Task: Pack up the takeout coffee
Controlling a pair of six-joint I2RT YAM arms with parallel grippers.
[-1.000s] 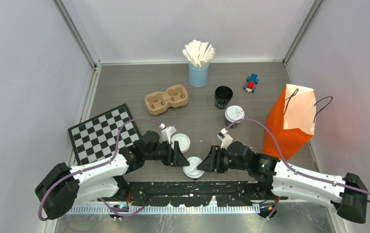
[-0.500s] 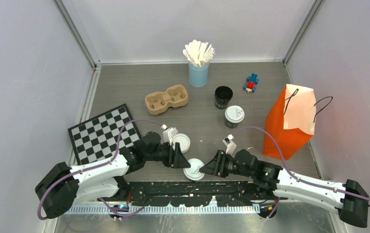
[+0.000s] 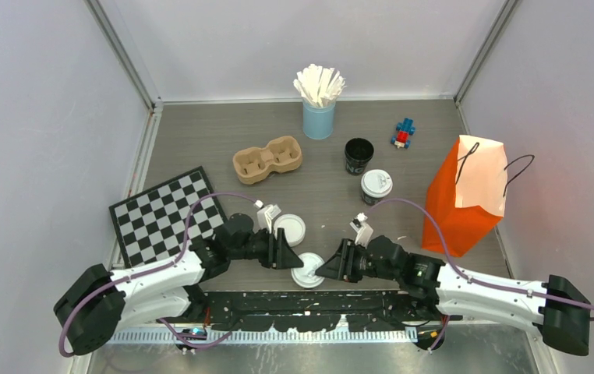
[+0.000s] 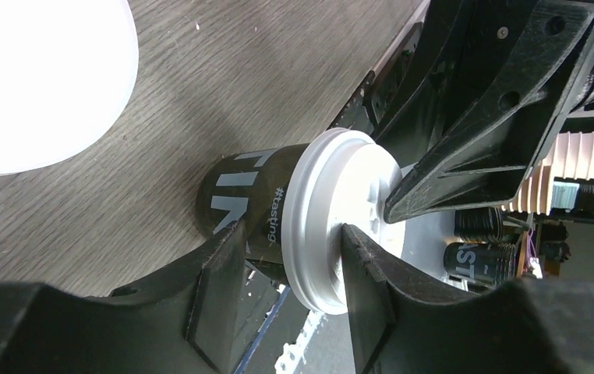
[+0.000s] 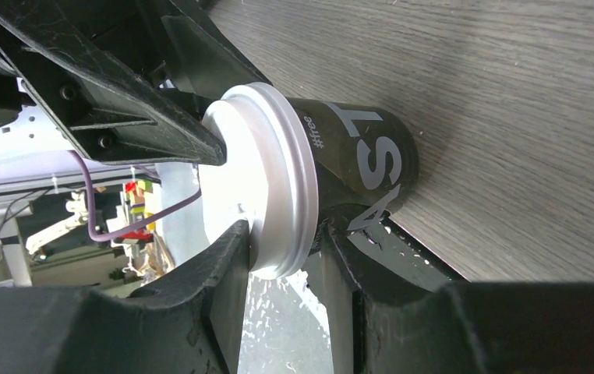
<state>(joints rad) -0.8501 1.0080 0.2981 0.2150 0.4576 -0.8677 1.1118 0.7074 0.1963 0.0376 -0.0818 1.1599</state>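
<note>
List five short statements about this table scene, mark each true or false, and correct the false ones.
1. The left claw and the right claw grip the same black paper cup with a white plastic lid. True.
2. The brown cardboard two-cup carrier holds a cup. False: both wells are empty.
3. Every black paper cup wears a lid. False: the lidless black paper cup stands near the blue-and-red block toy.
4. The orange paper bag stands upright on the right side. True.
5. The white wooden stirrers lie scattered flat. False: they stand in the light-blue cup.
</note>
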